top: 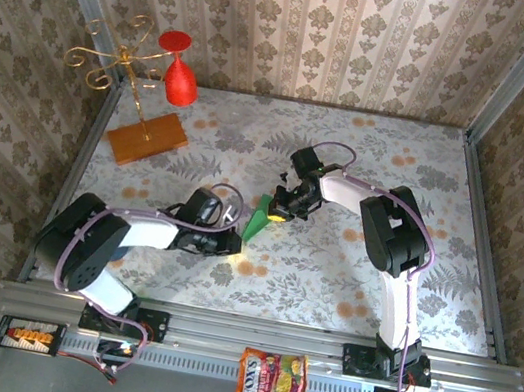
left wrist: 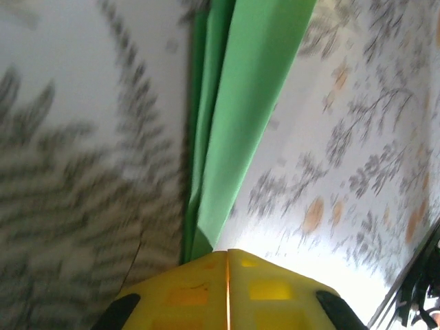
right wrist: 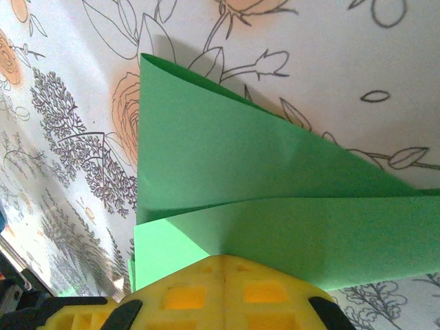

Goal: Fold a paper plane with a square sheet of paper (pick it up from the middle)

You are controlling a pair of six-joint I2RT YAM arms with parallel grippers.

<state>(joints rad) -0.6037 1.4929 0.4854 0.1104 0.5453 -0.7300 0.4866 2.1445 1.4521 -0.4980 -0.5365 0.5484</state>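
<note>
Overhead, the paper plane (top: 256, 222) is over the worktop (top: 402, 150), between left hand (top: 232, 241) and right hand (top: 286, 205). Left wrist: left hand (left wrist: 227, 267) is at its narrow end. Right wrist: right hand (right wrist: 223, 271) pinches the layered flaps; it should probably hold firm, edges aligned.

**Right wrist check: green fold at closed fingertips**

I see the right gripper (right wrist: 223, 261) at the bottom edge, its yellow jaws pressed together along a thin seam. The paper plane (right wrist: 227, 165) runs into the tips. It is folded in overlapping layers and fans out over the flowered table cover (right wrist: 62, 124). I cannot confirm how many layers are pinched.
</note>
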